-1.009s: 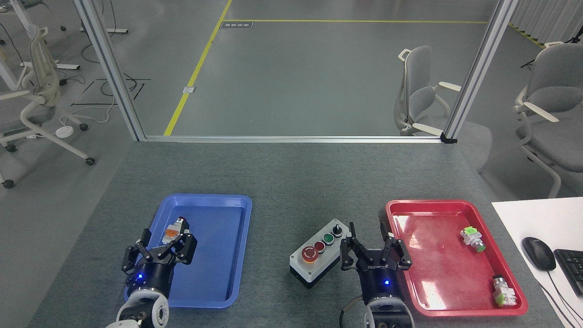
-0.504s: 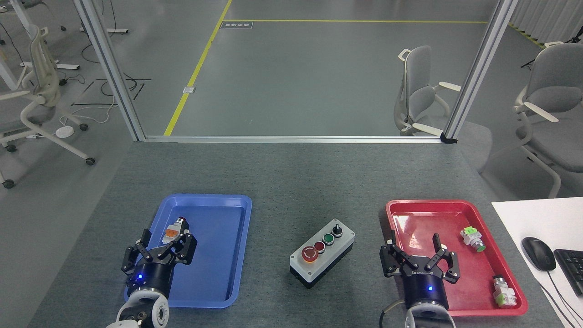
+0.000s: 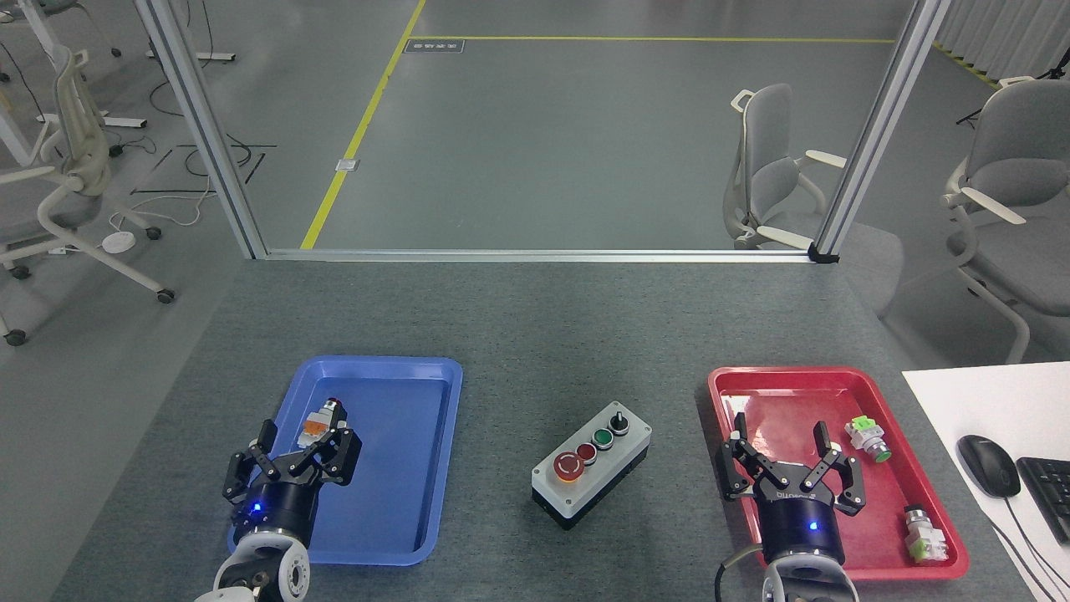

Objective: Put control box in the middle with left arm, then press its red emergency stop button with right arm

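Since the control box (image 3: pixel 592 464) already sits on the bare felt in the middle (image 3: pixel 535 334), between the blue tray (image 3: pixel 435 510) and red tray (image 3: pixel 727 389), placing is judged done. Both grippers are spread and empty: left gripper (image 3: pixel 294 451) over the blue tray, right gripper (image 3: pixel 790 460) over the red tray. If the stop button (image 3: pixel 568 466) is unpressed, a leftward crossing over the tray rim is called for; clear felt surrounds the box.

On the desk (image 3: pixel 535 334) there is 1 control box (image 3: pixel 592 463), carrying 1 black knob (image 3: pixel 619 422), 1 green button (image 3: pixel 603 437), 1 small red button (image 3: pixel 586 452) and 1 red emergency stop button (image 3: pixel 568 466). There are 2 trays: 1 blue tray (image 3: pixel 418 468) holding 1 loose orange-bodied push-button (image 3: pixel 321 420), and 1 red tray (image 3: pixel 802 393) holding 2 loose green push-buttons (image 3: pixel 868 439) (image 3: pixel 924 536). At the desk's right edge are 1 mouse (image 3: pixel 988 465) and 1 keyboard (image 3: pixel 1049 493). 2 claws, left (image 3: pixel 291 456) and right (image 3: pixel 792 468). 3 chairs (image 3: pixel 773 171) (image 3: pixel 1016 192) (image 3: pixel 63 180) stand on the floor.
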Controlling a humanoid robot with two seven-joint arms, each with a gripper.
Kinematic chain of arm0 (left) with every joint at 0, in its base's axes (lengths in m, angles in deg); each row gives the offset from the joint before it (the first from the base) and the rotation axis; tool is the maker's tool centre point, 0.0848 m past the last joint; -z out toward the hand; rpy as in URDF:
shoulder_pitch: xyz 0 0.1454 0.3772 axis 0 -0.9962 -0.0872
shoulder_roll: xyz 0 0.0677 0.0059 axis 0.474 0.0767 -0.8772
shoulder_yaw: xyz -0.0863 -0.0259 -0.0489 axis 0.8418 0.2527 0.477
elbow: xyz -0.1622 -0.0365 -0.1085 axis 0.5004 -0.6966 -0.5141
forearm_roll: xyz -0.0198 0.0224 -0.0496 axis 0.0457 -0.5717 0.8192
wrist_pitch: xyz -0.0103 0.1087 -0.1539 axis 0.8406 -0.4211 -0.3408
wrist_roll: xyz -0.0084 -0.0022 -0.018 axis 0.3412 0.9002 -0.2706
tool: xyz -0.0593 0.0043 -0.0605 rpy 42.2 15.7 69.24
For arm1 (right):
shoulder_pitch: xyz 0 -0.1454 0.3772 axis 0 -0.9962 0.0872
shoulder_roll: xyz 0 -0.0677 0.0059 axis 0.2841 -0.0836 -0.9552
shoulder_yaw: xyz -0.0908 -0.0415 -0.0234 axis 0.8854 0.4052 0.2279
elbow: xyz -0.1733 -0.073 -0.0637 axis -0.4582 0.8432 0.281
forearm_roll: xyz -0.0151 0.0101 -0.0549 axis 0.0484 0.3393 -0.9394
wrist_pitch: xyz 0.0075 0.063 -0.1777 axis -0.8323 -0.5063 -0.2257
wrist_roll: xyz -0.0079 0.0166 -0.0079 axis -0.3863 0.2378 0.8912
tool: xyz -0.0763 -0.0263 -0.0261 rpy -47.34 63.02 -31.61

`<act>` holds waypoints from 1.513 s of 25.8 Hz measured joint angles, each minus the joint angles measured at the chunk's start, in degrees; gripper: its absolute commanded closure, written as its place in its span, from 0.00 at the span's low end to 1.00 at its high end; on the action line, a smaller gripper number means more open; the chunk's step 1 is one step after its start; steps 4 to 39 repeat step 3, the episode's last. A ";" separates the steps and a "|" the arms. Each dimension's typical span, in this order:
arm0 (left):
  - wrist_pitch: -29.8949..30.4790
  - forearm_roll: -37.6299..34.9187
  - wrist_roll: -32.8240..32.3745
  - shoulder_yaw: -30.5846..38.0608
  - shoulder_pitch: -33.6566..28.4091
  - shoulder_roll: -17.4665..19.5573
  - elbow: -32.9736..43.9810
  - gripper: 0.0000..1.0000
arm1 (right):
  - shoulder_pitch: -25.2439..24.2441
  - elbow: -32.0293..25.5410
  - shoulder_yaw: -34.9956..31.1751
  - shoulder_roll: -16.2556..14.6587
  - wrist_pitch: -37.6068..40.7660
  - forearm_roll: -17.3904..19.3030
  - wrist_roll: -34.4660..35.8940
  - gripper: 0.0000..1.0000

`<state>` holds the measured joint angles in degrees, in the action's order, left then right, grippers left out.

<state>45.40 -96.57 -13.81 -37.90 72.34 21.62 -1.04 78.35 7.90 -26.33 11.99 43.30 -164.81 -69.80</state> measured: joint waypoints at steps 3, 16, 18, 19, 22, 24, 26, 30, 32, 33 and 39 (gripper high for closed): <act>0.00 0.00 0.00 0.00 0.00 0.00 0.00 0.01 | -0.14 -0.12 0.20 -0.04 2.15 0.02 0.06 0.02; 0.00 0.00 0.00 0.00 0.00 0.00 0.00 0.01 | -0.14 -0.12 0.20 -0.04 2.15 0.02 0.06 0.02; 0.00 0.00 0.00 0.00 0.00 0.00 0.00 0.01 | -0.14 -0.12 0.20 -0.04 2.15 0.02 0.06 0.02; 0.00 0.00 0.00 0.00 0.00 0.00 0.00 0.01 | -0.14 -0.12 0.20 -0.04 2.15 0.02 0.06 0.02; 0.00 0.00 0.00 0.00 0.00 0.00 0.00 0.01 | -0.14 -0.12 0.20 -0.04 2.15 0.02 0.06 0.02; 0.00 0.00 0.00 0.00 0.00 0.00 0.00 0.01 | -0.14 -0.12 0.20 -0.04 2.15 0.02 0.06 0.02; 0.00 0.00 0.00 0.00 0.00 0.00 0.00 0.01 | -0.14 -0.12 0.20 -0.04 2.15 0.02 0.06 0.02; 0.00 0.00 0.00 0.00 0.00 0.00 0.00 0.01 | -0.14 -0.12 0.20 -0.04 2.15 0.02 0.06 0.02; 0.00 0.00 0.00 0.00 0.00 0.00 0.00 0.01 | -0.14 -0.12 0.20 -0.04 2.15 0.02 0.06 0.02; 0.00 0.00 0.00 0.00 0.00 0.00 0.00 0.01 | -0.14 -0.12 0.20 -0.04 2.15 0.02 0.06 0.02; 0.00 0.00 0.00 0.00 0.00 0.00 0.00 0.01 | -0.14 -0.12 0.20 -0.04 2.15 0.02 0.06 0.02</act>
